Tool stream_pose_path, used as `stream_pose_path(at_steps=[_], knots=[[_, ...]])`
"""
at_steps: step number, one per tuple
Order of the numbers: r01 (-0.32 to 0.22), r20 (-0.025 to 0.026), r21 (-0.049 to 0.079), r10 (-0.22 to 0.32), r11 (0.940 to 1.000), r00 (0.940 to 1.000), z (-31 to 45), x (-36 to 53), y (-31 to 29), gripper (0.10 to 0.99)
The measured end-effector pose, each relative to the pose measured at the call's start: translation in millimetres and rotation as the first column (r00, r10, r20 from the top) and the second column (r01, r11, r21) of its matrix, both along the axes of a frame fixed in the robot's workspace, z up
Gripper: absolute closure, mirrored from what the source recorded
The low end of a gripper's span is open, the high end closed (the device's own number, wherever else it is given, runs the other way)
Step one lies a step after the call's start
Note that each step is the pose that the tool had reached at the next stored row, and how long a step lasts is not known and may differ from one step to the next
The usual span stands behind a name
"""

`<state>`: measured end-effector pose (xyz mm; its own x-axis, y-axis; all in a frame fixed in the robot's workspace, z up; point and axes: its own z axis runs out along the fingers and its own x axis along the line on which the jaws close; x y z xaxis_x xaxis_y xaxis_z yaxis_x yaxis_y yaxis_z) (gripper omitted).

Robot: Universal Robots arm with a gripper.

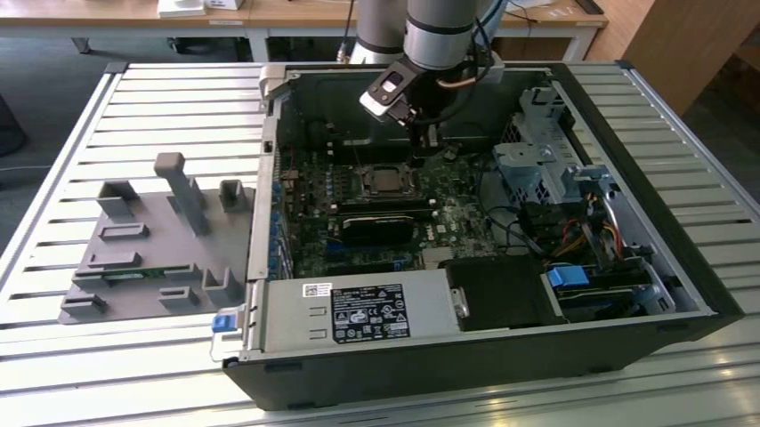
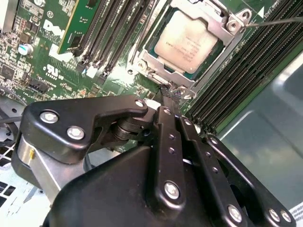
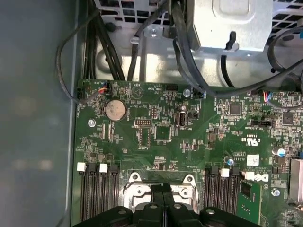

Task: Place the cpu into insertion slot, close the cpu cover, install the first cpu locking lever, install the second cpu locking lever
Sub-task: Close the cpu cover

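Note:
The cpu (image 1: 386,181) (image 2: 189,40) lies flat in its socket on the green motherboard, silvery top showing. Around it the cpu cover (image 2: 156,66) (image 3: 135,189), a silvery frame, is folded down over the chip. My gripper (image 1: 424,142) (image 2: 169,92) (image 3: 163,188) hangs just beyond the socket's edge. Its black fingers are shut together, and their tips sit at the frame's rim with nothing visibly held. A thin metal lever rod (image 2: 279,20) runs out from one socket corner.
The open computer case (image 1: 665,294) lies on a slatted table. A green circuit card (image 1: 377,227), the power supply (image 1: 344,311), a drive cage (image 1: 540,169) and cables (image 3: 184,47) surround the socket. A grey fixture (image 1: 155,240) stands on the exterior view's left.

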<state>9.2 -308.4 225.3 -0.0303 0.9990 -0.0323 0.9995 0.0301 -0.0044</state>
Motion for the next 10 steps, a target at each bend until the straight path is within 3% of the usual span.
stream_pose_path(at_steps=[10], knots=[[0.000, 0.0000, -0.002, 0.000, 1.0000, 1.0000, -4.1, -13.6, 0.0, 0.980]])
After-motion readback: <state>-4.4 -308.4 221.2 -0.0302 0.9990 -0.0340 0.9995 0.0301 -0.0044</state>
